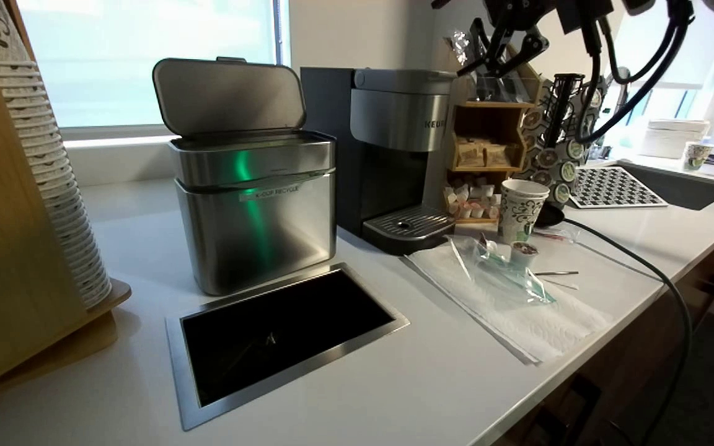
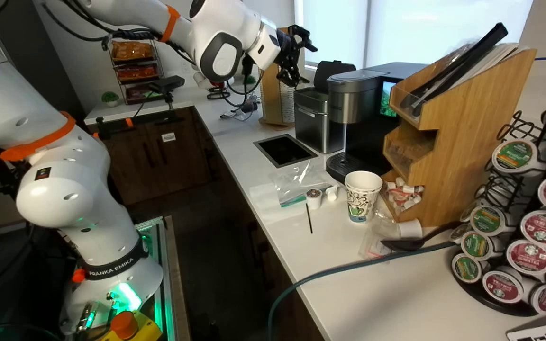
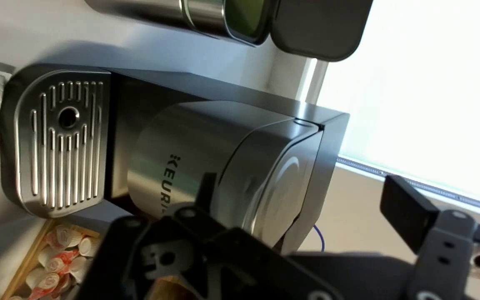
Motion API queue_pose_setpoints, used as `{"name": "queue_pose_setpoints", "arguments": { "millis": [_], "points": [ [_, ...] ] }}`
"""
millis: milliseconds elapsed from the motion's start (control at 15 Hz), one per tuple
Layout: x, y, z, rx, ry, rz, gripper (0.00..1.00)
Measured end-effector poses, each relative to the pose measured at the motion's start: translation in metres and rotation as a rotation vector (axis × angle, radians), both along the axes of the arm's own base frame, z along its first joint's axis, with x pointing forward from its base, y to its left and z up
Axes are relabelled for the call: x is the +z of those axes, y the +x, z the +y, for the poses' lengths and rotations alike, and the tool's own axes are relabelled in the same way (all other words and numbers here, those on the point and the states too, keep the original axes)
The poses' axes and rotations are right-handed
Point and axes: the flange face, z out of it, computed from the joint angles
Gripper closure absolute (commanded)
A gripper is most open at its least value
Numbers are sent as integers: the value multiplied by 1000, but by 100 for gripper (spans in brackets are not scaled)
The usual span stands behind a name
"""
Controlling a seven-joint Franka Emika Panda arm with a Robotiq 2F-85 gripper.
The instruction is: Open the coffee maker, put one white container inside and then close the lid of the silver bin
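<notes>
The coffee maker, dark with a steel front, stands with its top down. Right beside it is the silver bin, whose grey lid is raised and leans back toward the window. A small white container with a brown printed top sits upright on the paper towel by a plastic bag; a smaller white piece lies next to it. My gripper is open and holds nothing. In the wrist view the coffee maker's top appears beyond and between the fingers. An exterior view has the gripper at about that top's height or higher.
A steel-framed recess is cut into the counter before the bin. Paper cups, a wooden organizer and a pod carousel stand past the coffee maker. A cup rack is on the bin's far side.
</notes>
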Motion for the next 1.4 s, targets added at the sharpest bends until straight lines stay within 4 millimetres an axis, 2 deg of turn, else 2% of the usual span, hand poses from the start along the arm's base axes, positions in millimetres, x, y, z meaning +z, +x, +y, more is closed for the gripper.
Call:
{"name": "queue_pose_setpoints", "arguments": {
  "millis": [267, 400, 600, 933, 1400],
  "points": [
    [-17, -4, -4, -73, 92, -17, 0],
    [-16, -4, -6, -75, 92, -19, 0],
    [-13, 2, -25, -117, 95, -28, 0],
    [-13, 16, -48, -162, 90, -30, 0],
    [-11, 45, -47, -157, 88, -35, 0]
  ]
}}
